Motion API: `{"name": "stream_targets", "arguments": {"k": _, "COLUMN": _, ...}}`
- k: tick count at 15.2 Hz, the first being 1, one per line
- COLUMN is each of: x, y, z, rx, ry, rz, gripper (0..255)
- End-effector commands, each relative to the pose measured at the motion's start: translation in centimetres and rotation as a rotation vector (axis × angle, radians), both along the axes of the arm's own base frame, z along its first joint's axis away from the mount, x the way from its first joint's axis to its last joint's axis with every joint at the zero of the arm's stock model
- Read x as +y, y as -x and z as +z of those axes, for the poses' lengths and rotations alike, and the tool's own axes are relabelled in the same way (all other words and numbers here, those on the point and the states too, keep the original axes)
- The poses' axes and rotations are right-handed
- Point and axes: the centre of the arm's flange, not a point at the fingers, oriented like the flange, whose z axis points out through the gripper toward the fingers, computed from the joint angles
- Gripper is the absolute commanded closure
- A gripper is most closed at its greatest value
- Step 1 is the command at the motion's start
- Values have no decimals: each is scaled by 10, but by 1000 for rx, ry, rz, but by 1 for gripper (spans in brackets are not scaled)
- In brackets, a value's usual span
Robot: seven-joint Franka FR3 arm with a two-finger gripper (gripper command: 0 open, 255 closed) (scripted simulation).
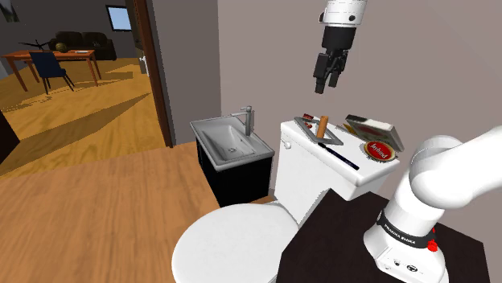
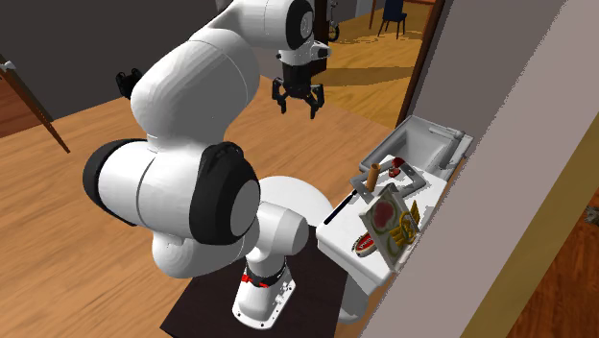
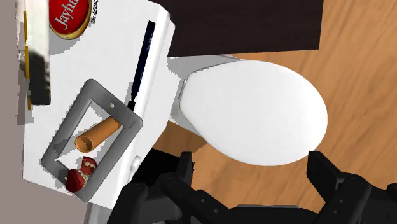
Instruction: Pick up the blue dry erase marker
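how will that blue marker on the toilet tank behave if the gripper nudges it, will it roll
The marker looks slim, round and rigid, so a sideways nudge would probably roll it. It lies near the front edge of the tank lid, so it might fall off. Being so thin, it is likely light.

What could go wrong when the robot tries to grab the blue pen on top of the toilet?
1. The marker lies right by the front edge of the tank. A nudge might roll it off onto the toilet lid.
2. One end sits right beside the grey frame, so the open tool, now high above, may bump the frame coming down.
3. The marker is thin and lies flat, so the tool might slip off it.
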Motion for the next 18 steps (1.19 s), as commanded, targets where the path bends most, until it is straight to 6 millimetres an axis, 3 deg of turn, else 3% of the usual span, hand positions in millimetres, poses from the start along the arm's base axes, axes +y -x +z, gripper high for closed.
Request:
{"name": "stream_targets", "arguments": {"k": 1, "x": 0, "y": 0, "z": 0, "rx": 0, "ry": 0, "rz": 0, "gripper": 0}}
{"name": "stream_targets", "arguments": {"k": 18, "x": -122, "y": 39, "z": -182, "rx": 11, "ry": 17, "rz": -256, "gripper": 0}}
